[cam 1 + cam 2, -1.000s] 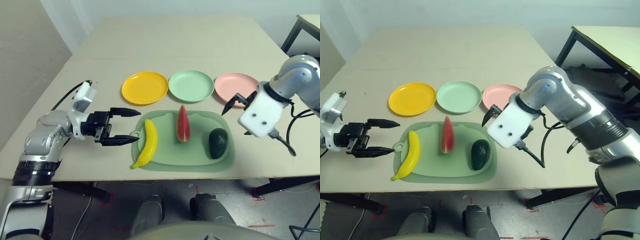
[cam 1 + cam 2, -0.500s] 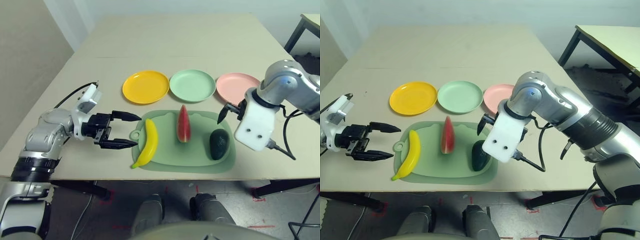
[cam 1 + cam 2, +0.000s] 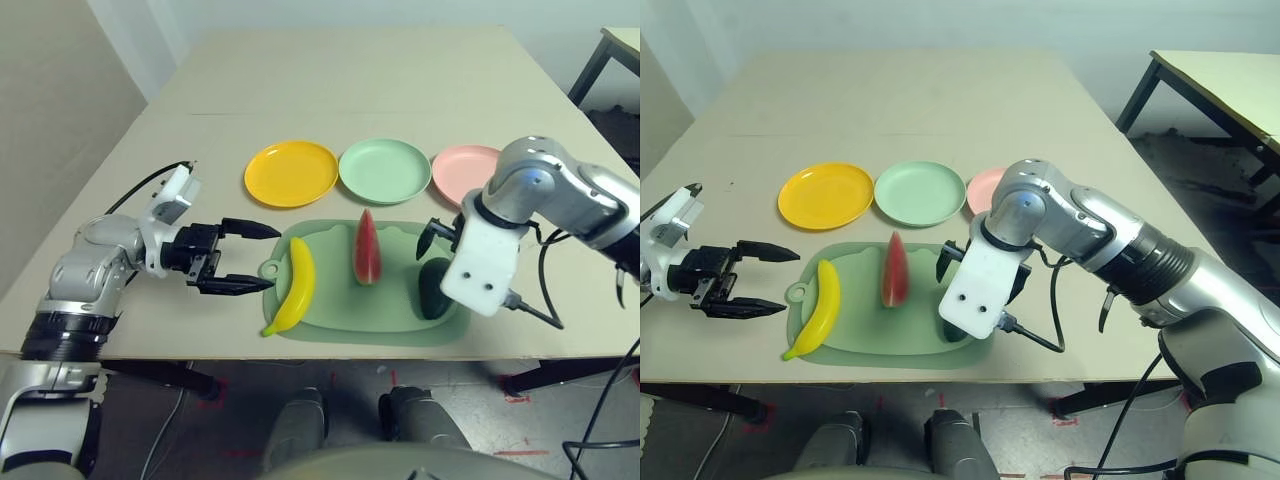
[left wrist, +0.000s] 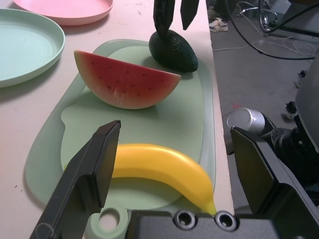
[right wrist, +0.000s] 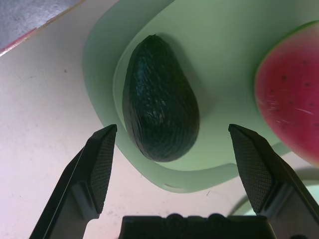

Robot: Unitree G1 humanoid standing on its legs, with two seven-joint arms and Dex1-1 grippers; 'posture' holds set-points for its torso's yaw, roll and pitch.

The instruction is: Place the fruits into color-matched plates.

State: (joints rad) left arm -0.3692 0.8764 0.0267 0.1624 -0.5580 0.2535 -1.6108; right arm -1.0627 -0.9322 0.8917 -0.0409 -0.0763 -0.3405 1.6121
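Observation:
Three fruits lie on the green mat point(image 3: 340, 312): a yellow banana point(image 3: 293, 285) at its left, a red watermelon wedge point(image 3: 367, 247) in the middle, and a dark green avocado point(image 5: 159, 104) at its right. Behind the mat stand the yellow plate point(image 3: 291, 174), the mint green plate point(image 3: 384, 170) and the pink plate point(image 3: 462, 162), all bare. My right gripper point(image 5: 172, 130) hangs open just above the avocado, one finger on each side of it, not touching. My left gripper point(image 3: 268, 257) is open beside the mat's left edge, pointing at the banana point(image 4: 159, 169).
The mat lies near the table's front edge. My right arm's white wrist body point(image 3: 480, 262) and its cable point(image 3: 535, 310) hide part of the avocado and the mat's right end. Bare tabletop point(image 3: 350, 80) stretches behind the plates. Another table point(image 3: 1220, 85) stands at the far right.
My right gripper has swung left and down, from beside the pink plate to over the avocado. My left gripper has stayed in place, still open.

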